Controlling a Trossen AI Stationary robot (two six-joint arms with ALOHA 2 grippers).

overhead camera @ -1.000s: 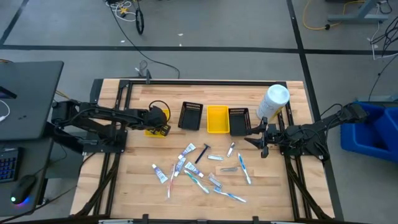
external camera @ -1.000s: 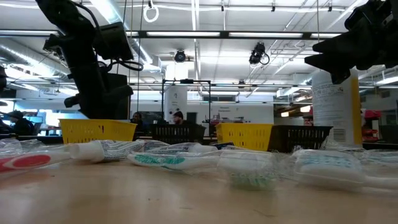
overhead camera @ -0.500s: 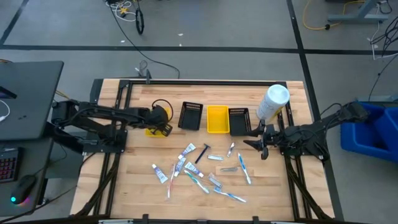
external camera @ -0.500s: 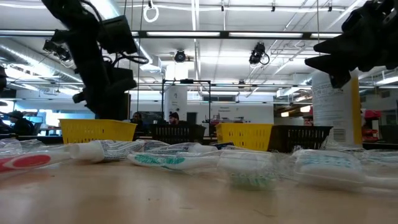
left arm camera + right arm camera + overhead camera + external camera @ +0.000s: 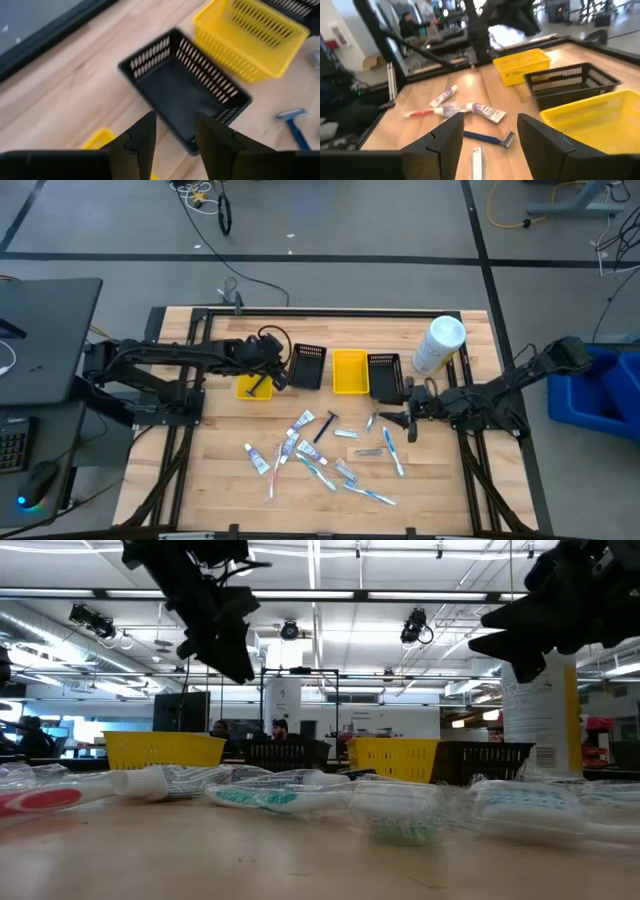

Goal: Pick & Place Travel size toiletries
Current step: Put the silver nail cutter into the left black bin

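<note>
Hovering left gripper (image 5: pixel 281 370) jaws parted, empty, right gripper (image 5: pixel 392 422) likewise

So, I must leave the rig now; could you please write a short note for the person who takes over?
Left gripper: open, empty, above the left black bin, beside the small yellow bin.
Right gripper: open, empty, well above the table near the right black bin, facing the pile.
Toiletries: toothbrushes, toothpaste tubes and a razor lie scattered on the table in front of the bins.
Done: nothing visibly lies in the left black bin; the small yellow bin holds a razor.
Left: pick the scattered items and place them.
The big white bottle stands at the right.
</note>
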